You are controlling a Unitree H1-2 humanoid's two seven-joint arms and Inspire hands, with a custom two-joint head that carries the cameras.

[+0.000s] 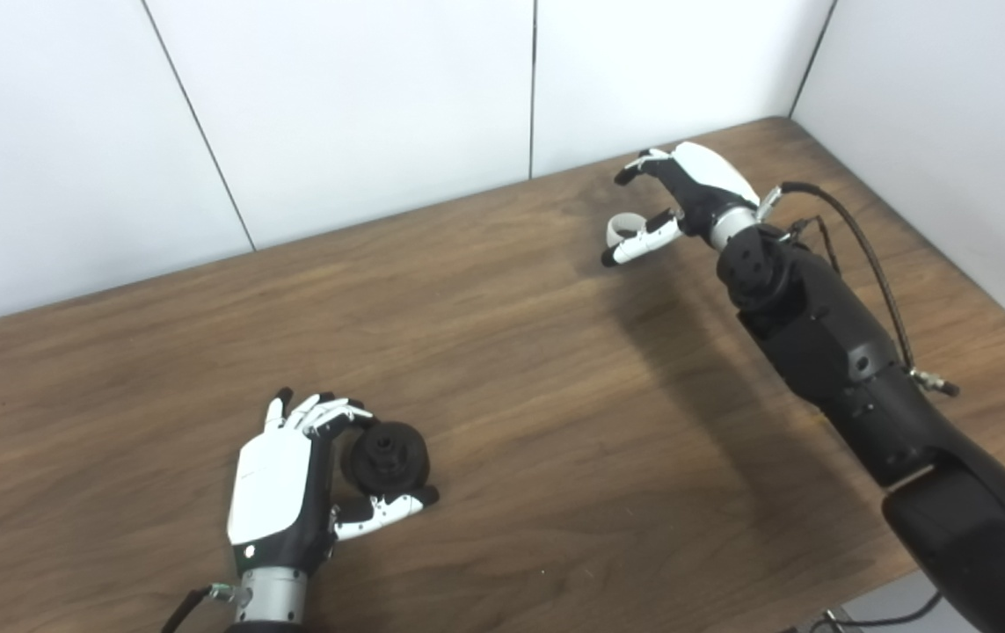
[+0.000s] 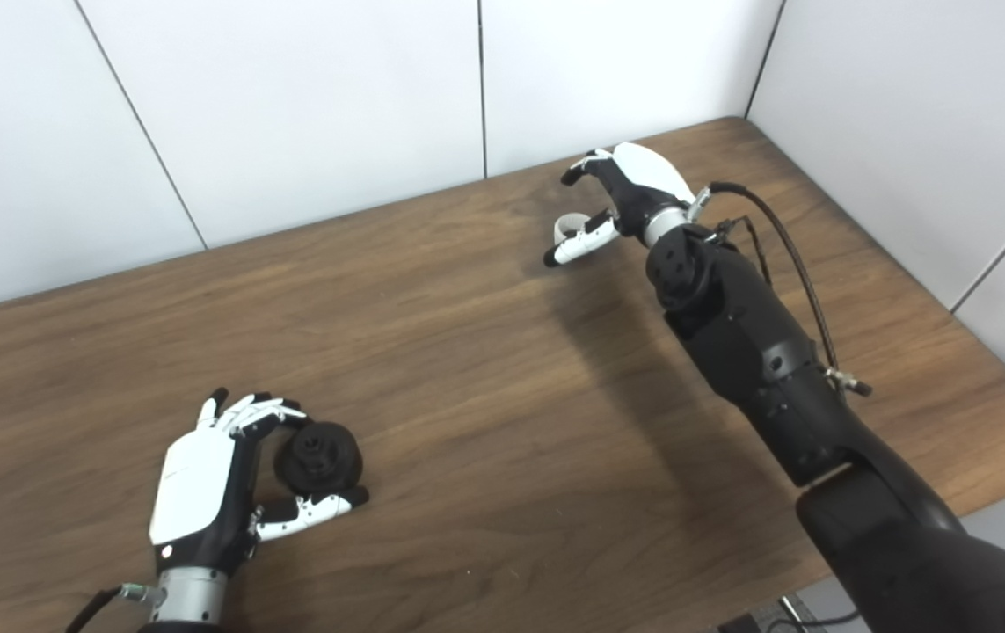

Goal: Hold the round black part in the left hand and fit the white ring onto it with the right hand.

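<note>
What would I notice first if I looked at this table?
Two robot hands. The left hand, near the front of the wooden table, wraps its fingers around a round black part. Far away at the back, the right hand on its big black arm reaches around a white ring.

A wooden table [image 1: 502, 352] with a dark brown grain surface fills most of the scene. White wall panels [image 1: 361, 97], divided by thin dark seams, stand along its far edge. A second white wall [image 1: 950, 105] meets the table's right edge, forming a corner at far right.
</note>
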